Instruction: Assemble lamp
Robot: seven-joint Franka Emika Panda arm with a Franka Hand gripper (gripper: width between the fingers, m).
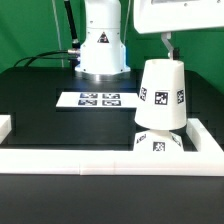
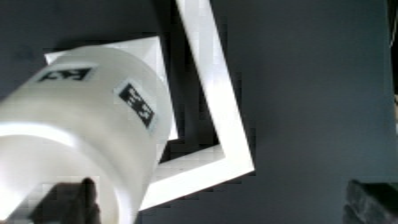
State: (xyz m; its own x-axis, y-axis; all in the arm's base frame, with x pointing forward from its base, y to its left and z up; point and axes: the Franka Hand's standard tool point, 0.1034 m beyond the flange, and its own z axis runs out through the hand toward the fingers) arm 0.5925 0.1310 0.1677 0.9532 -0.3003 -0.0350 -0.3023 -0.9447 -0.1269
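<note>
The white cone-shaped lamp shade (image 1: 161,96) stands upright at the exterior view's right, on top of the white lamp base (image 1: 155,144); both show black-and-white tags. The bulb is hidden under the shade. My gripper (image 1: 170,45) is just above the shade's narrow top, with one finger reaching down to it. In the wrist view the shade (image 2: 80,130) fills the near side beside one dark finger (image 2: 64,200). The other finger (image 2: 374,200) stands far off over bare table. The gripper (image 2: 217,205) is open and holds nothing.
A white raised fence (image 1: 100,157) stands on the black table, well inside its edges, and its corner shows in the wrist view (image 2: 205,90). The marker board (image 1: 98,99) lies mid-table. The robot's white body (image 1: 100,40) stands at the back.
</note>
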